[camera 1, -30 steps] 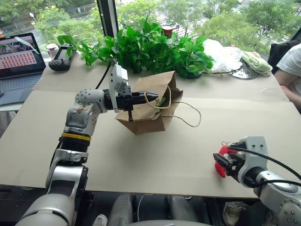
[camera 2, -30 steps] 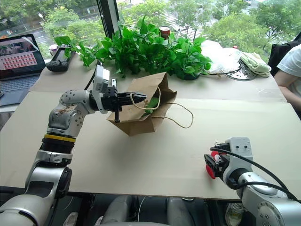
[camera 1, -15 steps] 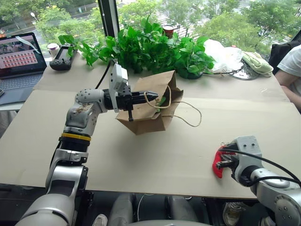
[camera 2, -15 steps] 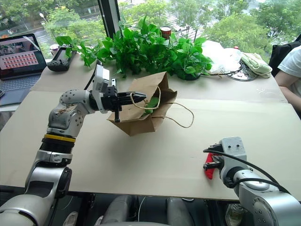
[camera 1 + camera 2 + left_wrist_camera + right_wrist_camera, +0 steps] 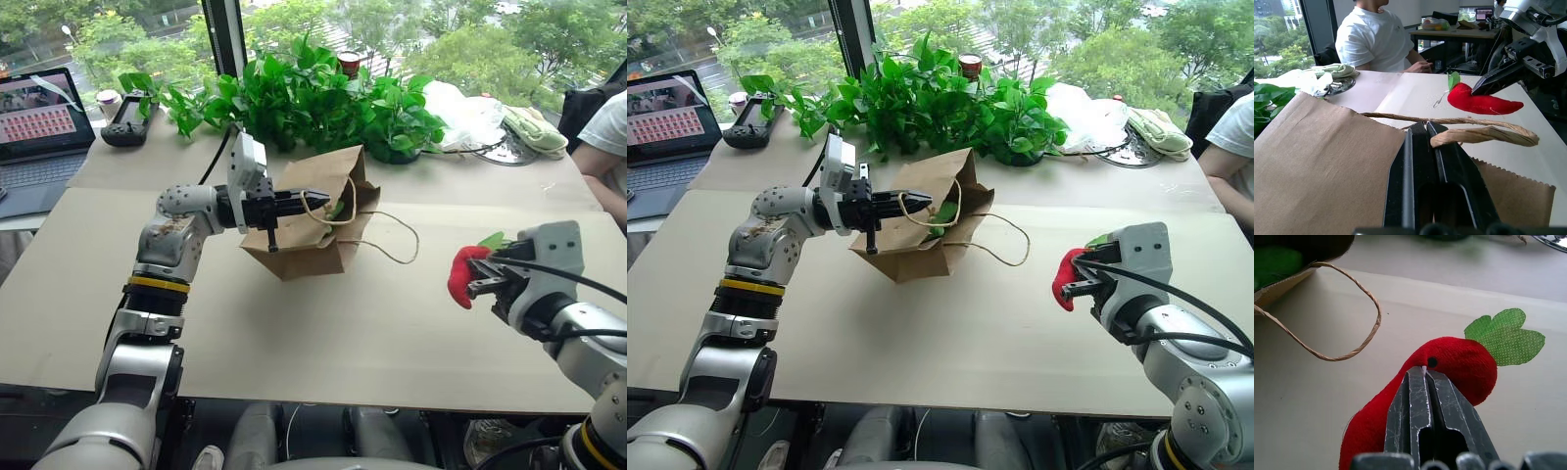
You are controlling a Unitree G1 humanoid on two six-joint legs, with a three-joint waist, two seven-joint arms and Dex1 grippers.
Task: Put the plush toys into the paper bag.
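Green ball toy (image 5: 942,212) mostly hidden inside paper bag (image 5: 313,220), just a sliver at the mouth. Left gripper (image 5: 318,207) level, jaws pressed together on a cord handle (image 5: 1484,134), bag tipped on worktop (image 5: 323,333). Right gripper (image 5: 472,286) raised, jaws pinching soft red chili toy (image 5: 461,275) above worktop, right of bag.
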